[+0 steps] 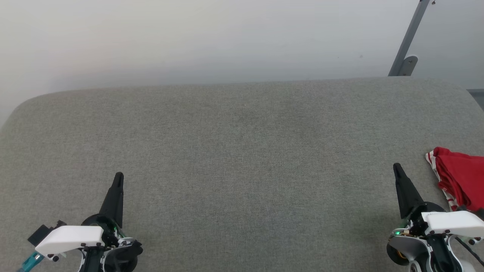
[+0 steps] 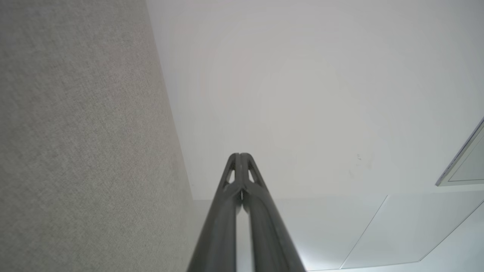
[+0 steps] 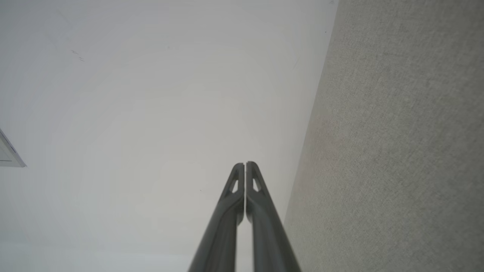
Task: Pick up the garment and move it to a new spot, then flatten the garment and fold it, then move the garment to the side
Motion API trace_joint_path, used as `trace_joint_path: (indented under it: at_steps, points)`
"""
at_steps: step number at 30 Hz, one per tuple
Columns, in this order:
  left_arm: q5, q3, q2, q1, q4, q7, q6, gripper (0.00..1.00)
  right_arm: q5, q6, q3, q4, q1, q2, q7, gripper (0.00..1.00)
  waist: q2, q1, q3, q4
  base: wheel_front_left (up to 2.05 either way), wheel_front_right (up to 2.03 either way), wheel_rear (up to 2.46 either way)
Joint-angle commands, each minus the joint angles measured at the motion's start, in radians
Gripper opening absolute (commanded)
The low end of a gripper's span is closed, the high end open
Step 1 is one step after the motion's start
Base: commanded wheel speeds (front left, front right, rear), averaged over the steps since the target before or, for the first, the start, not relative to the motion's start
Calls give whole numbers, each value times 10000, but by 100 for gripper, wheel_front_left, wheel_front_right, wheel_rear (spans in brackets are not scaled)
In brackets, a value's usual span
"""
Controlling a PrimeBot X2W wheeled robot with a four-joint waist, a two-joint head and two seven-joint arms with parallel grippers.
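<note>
The garment (image 1: 461, 177) is a folded red cloth with white-and-red striped trim, lying at the right edge of the grey fabric surface (image 1: 242, 151) and cut off by the picture's edge. My right gripper (image 1: 396, 166) stands just left of it, shut and empty, fingers pointing away from me. My left gripper (image 1: 118, 175) rests at the lower left, also shut with nothing in it. In the left wrist view the left gripper (image 2: 240, 155) has its fingers pressed together. The right gripper (image 3: 245, 164) in the right wrist view shows the same.
A pale wall (image 1: 227, 37) rises behind the grey surface's far edge. A grey metal bracket (image 1: 406, 56) slants up at the back right. The surface has rounded far corners and bare cloth between the two grippers.
</note>
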Motion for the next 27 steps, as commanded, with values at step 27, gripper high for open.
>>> trace_joint_path:
  at_steps: [27]
  points:
    - [45,41,-17,-118,0,41,21,0,37,0,8,-16,-42,10,11,0,0,0,0,0,0,0,0]
